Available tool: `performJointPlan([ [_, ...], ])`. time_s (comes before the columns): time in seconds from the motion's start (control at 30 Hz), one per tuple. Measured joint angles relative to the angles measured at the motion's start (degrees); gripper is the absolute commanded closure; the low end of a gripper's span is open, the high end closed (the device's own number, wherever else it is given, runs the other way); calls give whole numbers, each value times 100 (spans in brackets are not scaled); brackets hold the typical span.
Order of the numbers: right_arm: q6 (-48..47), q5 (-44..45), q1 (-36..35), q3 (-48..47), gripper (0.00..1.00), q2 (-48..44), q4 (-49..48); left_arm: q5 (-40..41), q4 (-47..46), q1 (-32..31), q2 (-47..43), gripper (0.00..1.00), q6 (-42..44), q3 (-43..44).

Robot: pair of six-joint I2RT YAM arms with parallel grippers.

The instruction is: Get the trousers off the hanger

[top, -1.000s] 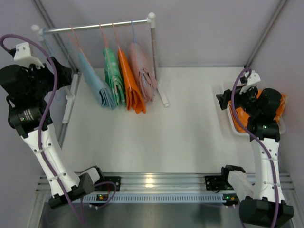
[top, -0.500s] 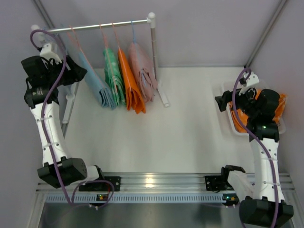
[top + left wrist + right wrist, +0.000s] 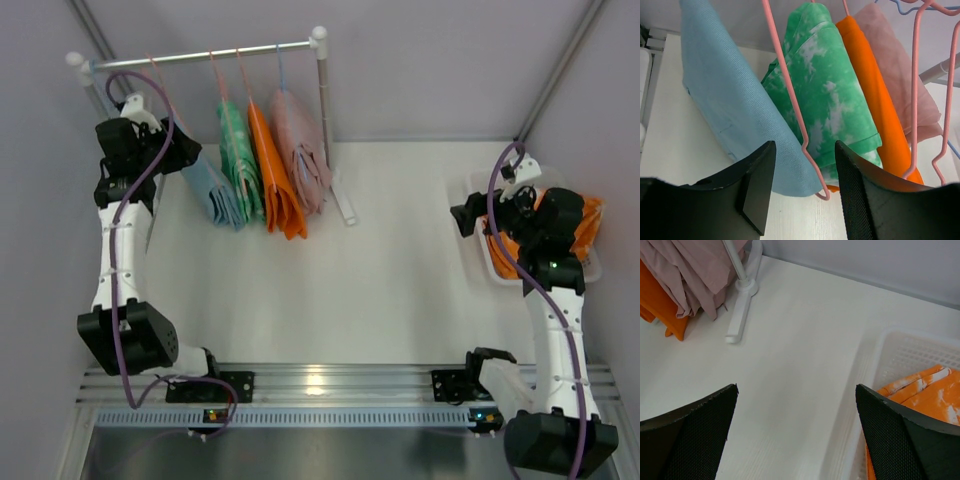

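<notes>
We look down on a white tabletop closed in by plain pale grey walls, with a ribbed metal rail along the bottom of the frame where the arms are bolted. A white clothes rack stands in the upper left. Four garments hang from it in a row: the light blue trousers, a green mottled piece, a plain orange one and a pale pink one.

The left gripper is at the light blue trousers – its fingers stand partly apart and clamp nothing. In its wrist view the lower bend of a pink hanger and the hem of the blue cloth show in the gap.

At the right edge sits a white mesh basket holding the orange trousers with white print. The right gripper hangs over the basket's near rim – spread wide and empty, bare tabletop below it.
</notes>
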State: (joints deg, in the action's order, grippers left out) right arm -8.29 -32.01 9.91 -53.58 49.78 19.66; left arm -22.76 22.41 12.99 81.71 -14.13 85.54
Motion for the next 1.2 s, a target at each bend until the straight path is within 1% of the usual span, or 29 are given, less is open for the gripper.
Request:
performJointPlan([
  [0.13, 0, 0, 0, 35, 1, 50, 20, 66, -439, -101, 264, 48, -205, -50],
  [0.2, 0, 0, 0, 35, 0, 66, 15, 52, -647, -109, 422, 51, -317, -50],
  [0.4, -4, 2, 0, 35, 0, 66, 13, -59, -1158, -109, 929, 55, -737, -52],
  [0.57, -15, 2, -2, 105, 1, 66, 9, -315, -1473, -109, 1228, 62, -1132, -57],
  [0.77, -20, -2, -2, 221, 1, 63, 9, -678, -1928, -74, 1268, 70, -1580, -87],
  [0.87, -20, -4, -2, 229, 1, 63, 11, -839, -2118, -11, 1266, 79, -1781, -92],
  [0.9, -17, -9, -2, 229, 1, 63, 9, -883, -2157, 15, 1268, 89, -1834, -92],
  [0.97, -17, -15, -2, 229, 1, 63, 11, -960, -2192, 68, 1270, 100, -1958, -94],
  [1.2, -17, -55, -2, 229, 0, 61, 9, -1283, -2319, 155, 1294, 100, -2319, -125],
])
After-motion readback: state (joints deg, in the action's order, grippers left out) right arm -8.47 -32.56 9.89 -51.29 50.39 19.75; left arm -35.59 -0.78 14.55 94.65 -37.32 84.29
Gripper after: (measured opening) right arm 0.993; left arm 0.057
